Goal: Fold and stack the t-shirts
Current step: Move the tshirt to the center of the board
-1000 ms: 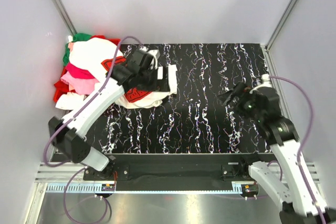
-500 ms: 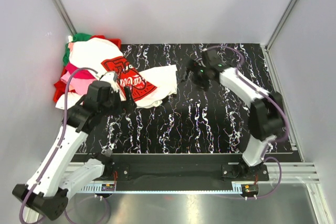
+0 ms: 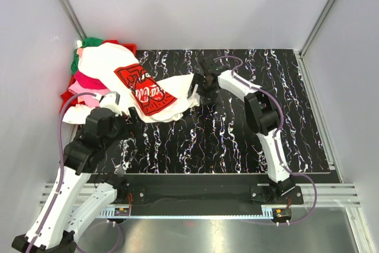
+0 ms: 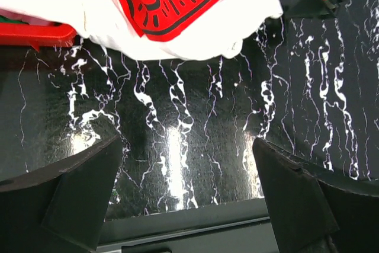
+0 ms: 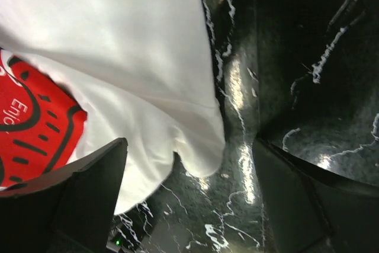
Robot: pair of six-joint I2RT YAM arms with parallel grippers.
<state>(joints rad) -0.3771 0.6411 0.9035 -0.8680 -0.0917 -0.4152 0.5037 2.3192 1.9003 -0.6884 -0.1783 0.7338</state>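
One white printed shirt (image 3: 103, 63) spread off the pile (image 3: 83, 87).
It drapes from at least three other shirts at the table's (image 3: 249, 140) far-left corner toward the middle; the right claw (image 3: 201, 84) stands apart over its hem, the left claw (image 3: 131, 117) apart and empty near the left edge.

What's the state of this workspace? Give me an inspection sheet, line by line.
Surface: black white-veined table top.
Job's things: white t-shirt with red print draped from the pile onto the table; magenta, pink and green shirts heaped at far left.
Clutter: red bin, partly hidden under the pile.
Grippers: left gripper open over bare table near the shirt's hem; right gripper open at the shirt's right edge, holding nothing.
Cables: purple cables loop along both arms.
Surroundings: pale enclosure walls; metal rail at the near edge.
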